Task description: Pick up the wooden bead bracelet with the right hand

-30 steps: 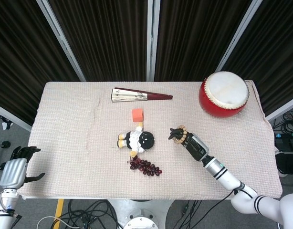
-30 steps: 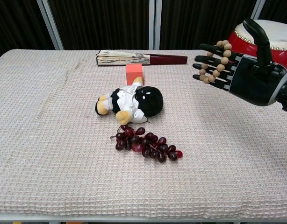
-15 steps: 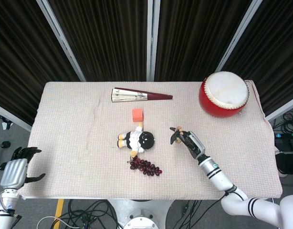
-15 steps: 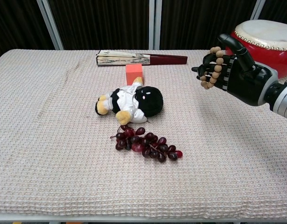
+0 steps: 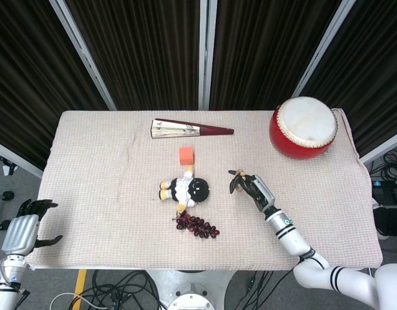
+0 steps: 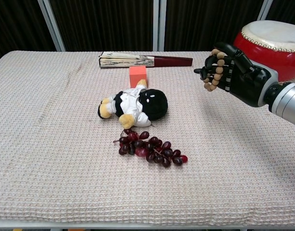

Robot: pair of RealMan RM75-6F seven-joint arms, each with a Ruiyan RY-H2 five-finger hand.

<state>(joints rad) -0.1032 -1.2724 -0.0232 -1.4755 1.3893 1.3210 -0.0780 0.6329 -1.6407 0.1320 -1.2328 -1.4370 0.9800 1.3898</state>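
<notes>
The wooden bead bracelet (image 6: 214, 71) is a loop of pale round beads, wrapped over the fingers of my right hand (image 6: 234, 78). That black hand holds it in the air above the cloth, right of the plush doll, with its fingers curled around the beads. In the head view the right hand (image 5: 251, 186) shows small at the table's middle right, and only a few beads of the bracelet (image 5: 236, 173) peek out. My left hand (image 5: 22, 229) hangs off the table's front left corner, fingers apart, holding nothing.
A black and white plush doll (image 6: 133, 105) lies at the centre, with a bunch of dark red grapes (image 6: 150, 148) in front of it. An orange block (image 6: 137, 76) and a folded fan (image 6: 142, 60) sit further back. A red drum (image 6: 270, 45) stands at the back right.
My right hand has curled its spread fingers in around the bracelet and drawn slightly lower and farther from the chest camera. The left hand has stayed where it was.
</notes>
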